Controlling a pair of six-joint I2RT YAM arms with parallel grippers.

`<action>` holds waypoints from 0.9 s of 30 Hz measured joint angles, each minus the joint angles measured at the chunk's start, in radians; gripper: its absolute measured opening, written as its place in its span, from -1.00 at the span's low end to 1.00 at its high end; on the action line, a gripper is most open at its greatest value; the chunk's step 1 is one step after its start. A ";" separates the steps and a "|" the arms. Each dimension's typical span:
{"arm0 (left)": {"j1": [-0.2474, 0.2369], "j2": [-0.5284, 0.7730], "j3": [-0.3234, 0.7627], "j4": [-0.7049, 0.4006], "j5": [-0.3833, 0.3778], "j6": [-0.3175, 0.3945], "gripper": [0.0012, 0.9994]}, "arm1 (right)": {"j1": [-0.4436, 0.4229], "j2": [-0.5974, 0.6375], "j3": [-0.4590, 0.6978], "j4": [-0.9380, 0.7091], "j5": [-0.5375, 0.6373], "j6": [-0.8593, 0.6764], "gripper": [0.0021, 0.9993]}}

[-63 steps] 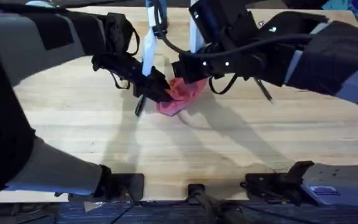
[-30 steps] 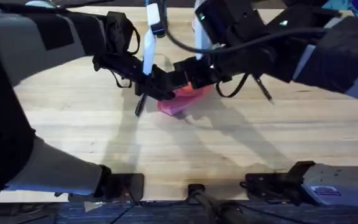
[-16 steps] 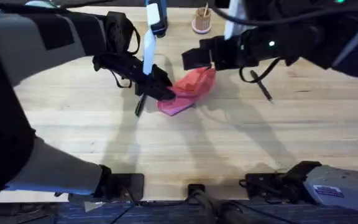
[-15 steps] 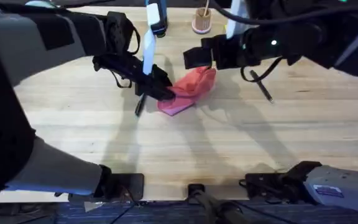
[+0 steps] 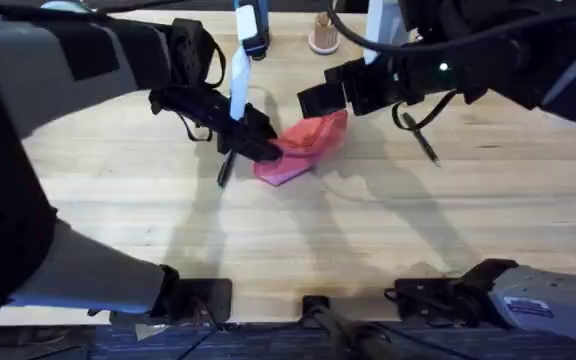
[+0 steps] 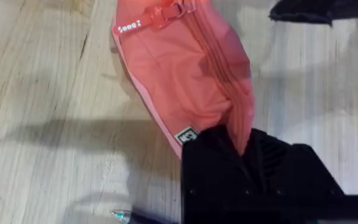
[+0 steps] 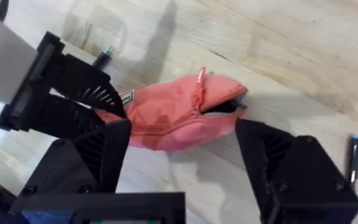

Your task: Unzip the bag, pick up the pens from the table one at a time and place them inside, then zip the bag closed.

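Left to right in the overhead view: the left gripper point(image 5: 258, 146) is clamped on the near-left end of the bag point(image 5: 303, 147), fabric pinched between its fingers point(image 6: 229, 163) by the small label tab. One pen point(image 5: 224, 170) lies just left of that gripper, partly under it — its greenish tip peeks out in the left wrist view point(image 6: 122, 216). The bag sits mid-table point(image 5: 298, 250), slightly crumpled, pull tab point(image 7: 200, 76) partway along the zipper and the far-right end gaping a little. The right gripper point(image 5: 313, 100) hovers above the bag's far end with its jaws spread wide, holding nothing. The second pen point(image 5: 420, 140) lies well right of the bag, flat on the wood.

Handling, as a judgement: the bag is soft, light and floppy — it will bunch and slide unless one end is pinned. The best hold for unzipping looks like the reddish pull, with the pinched end as the anchor. The pens are stiff, thin and light, likely to roll; a grasp across the barrel near the middle should work.

Count: one bag, two pens. A small cup point(image 5: 324, 38) of sticks stands at the far edge.
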 joint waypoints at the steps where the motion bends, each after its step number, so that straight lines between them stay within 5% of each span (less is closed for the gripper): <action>1: 0.000 0.000 0.000 0.000 0.000 -0.001 -0.92 | 0.000 0.000 0.000 0.000 0.000 -0.015 0.99; 27: -0.008 0.000 0.158 0.007 -0.016 0.031 -0.92 | -0.106 0.042 0.126 -0.131 0.000 -0.155 0.99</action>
